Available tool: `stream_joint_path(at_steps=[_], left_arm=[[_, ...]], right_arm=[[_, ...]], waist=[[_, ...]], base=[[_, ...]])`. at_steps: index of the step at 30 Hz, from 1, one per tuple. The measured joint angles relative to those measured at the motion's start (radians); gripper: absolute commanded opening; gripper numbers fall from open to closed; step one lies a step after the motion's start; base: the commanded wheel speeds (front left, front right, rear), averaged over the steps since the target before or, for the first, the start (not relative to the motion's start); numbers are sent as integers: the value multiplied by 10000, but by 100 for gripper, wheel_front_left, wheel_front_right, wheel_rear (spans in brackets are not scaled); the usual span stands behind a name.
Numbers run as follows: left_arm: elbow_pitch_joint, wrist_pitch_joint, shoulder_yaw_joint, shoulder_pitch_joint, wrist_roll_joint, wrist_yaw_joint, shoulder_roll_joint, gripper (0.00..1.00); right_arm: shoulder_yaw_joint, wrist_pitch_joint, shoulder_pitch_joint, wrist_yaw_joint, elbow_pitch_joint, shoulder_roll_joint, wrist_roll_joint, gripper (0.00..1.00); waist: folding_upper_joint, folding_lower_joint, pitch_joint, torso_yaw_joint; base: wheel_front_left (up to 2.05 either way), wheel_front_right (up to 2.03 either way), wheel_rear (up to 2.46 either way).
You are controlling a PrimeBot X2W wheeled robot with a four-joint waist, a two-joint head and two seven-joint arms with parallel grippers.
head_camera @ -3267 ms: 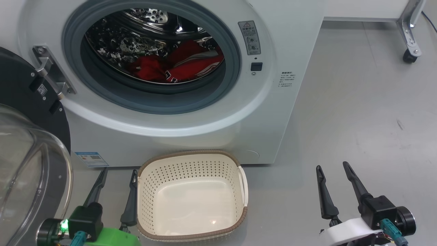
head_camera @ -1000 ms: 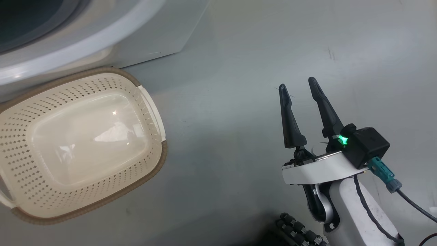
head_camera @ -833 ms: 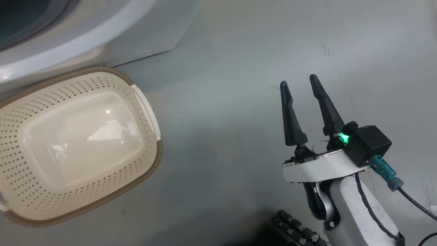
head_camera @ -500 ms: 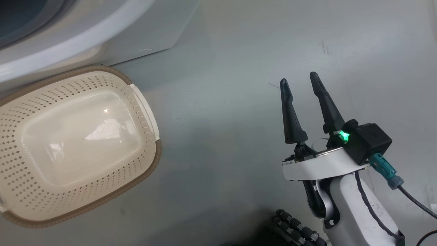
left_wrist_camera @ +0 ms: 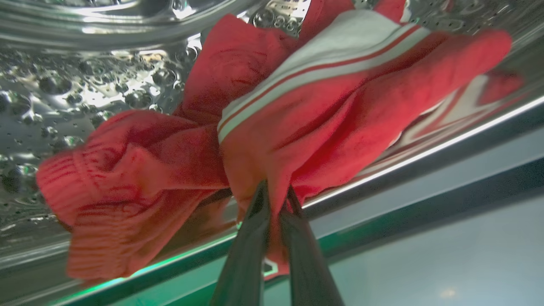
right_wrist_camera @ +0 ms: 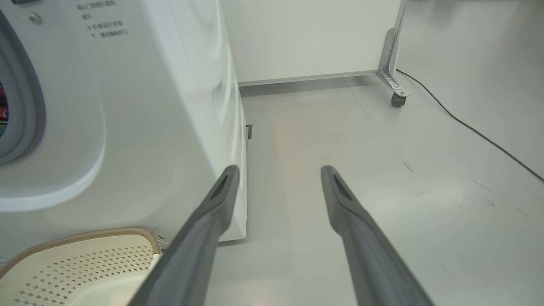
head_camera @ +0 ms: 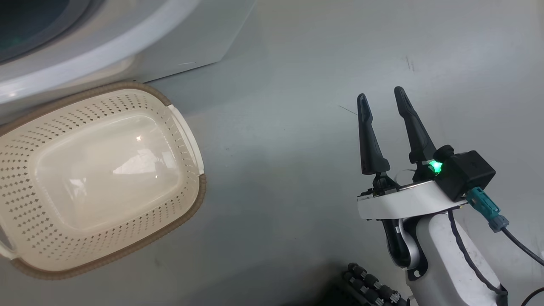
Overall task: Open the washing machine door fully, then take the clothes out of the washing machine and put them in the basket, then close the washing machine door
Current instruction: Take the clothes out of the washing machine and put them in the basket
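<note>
The left gripper [left_wrist_camera: 277, 193] is seen in its wrist view clamped on a fold of the red clothes [left_wrist_camera: 323, 110], its two dark fingers pressed together with the fabric caught between them. The garments, red with white stripes and a ribbed cuff at the left, are bunched against the perforated steel drum [left_wrist_camera: 63, 85] of the washing machine [head_camera: 204, 29], near the drum's front edge. The cream basket [head_camera: 193, 208] is set on the grey floor [head_camera: 289, 127] just in front of the machine, and light is reflected on its smooth bottom. The right gripper [head_camera: 380, 93] is held open above the floor, well to the right of the basket, with its fingers spread apart and a green light [head_camera: 434, 166] lit at its base. In the right wrist view the grey rubber ring [right_wrist_camera: 25, 106] is shown at the far left, the basket's brown rim is caught at the near left, and a metal caster [right_wrist_camera: 397, 100] and a black cable [right_wrist_camera: 467, 127] are seen at the far right
</note>
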Motion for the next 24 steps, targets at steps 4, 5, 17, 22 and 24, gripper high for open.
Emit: stream_joint_path(at_steps=[4, 5, 17, 22, 24], left_arm=[[-146, -326, -121, -7, -73, 0, -13, 0], [-203, -420, -169, -7, -75, 0, -17, 0], [-1110, -2738, -121, 167, -290, -2, -374, 0], [-1478, -4184, -15, 878, -301, -2, -654, 0], [-1546, -4761, 71, 1267, -280, -2, -784, 0]], right_arm=[[-61, 0, -1, -29, 50, 0, -59, 100], [-94, 0, -1, -69, 54, 2, -107, 100], [-594, 0, -2, -69, 190, -4, -541, 100], [-773, 0, 3, -69, 334, -4, -855, 100], [-848, 0, 8, -69, 376, -4, -966, 100]], waist=[[0, 0, -64, 99], [0, 0, -88, 135], [0, 0, -465, 678], [0, -1, -704, 946], [0, -1, -832, 1052]], base=[[0, 0, 0], [0, 0, 0], [0, 0, 0], [0, 0, 0], [0, 0, 0]])
